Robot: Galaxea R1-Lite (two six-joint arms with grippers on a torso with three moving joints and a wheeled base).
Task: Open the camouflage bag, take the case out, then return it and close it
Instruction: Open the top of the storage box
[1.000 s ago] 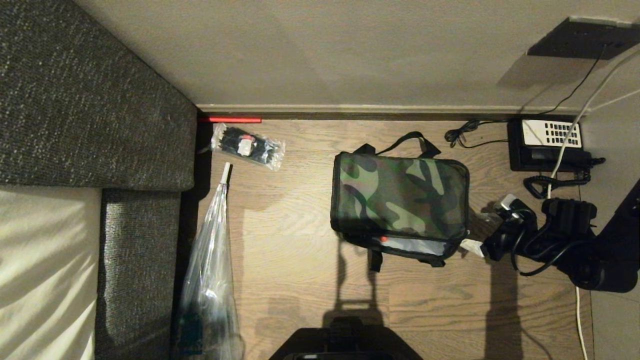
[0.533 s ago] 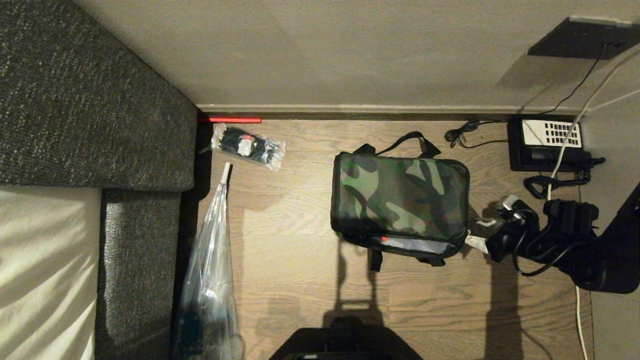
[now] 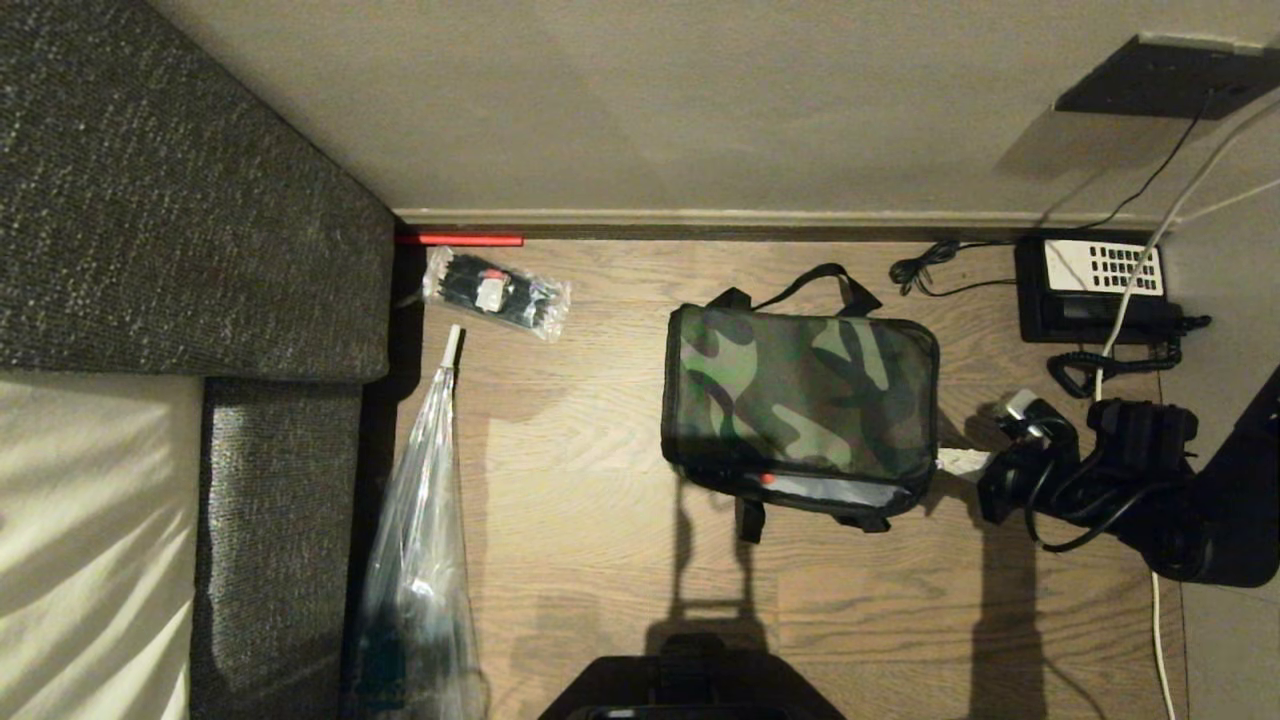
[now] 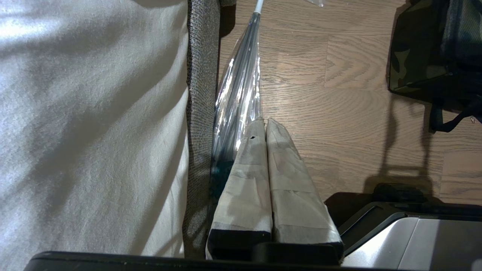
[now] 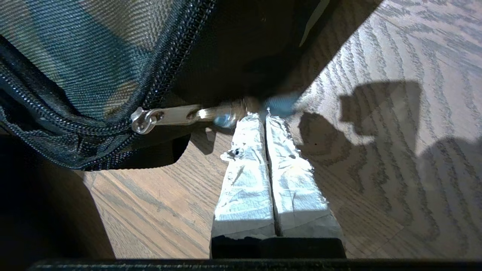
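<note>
Opening step: your right tool (image 5: 265, 116) is clenched at the zipper pull (image 5: 169, 116) on the camouflage bag (image 3: 800, 395), right near corner. Next, drag the pull along the seam.

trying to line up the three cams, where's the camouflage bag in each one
Head view: camouflage bag mid-floor, right of centre, right gripper shut at its right corner.
Left wrist view: only its corner at the upper right edge.
Right wrist view: fills the upper left, zipper pull at the fingertips.
Shared landmark: wood floor.
</note>
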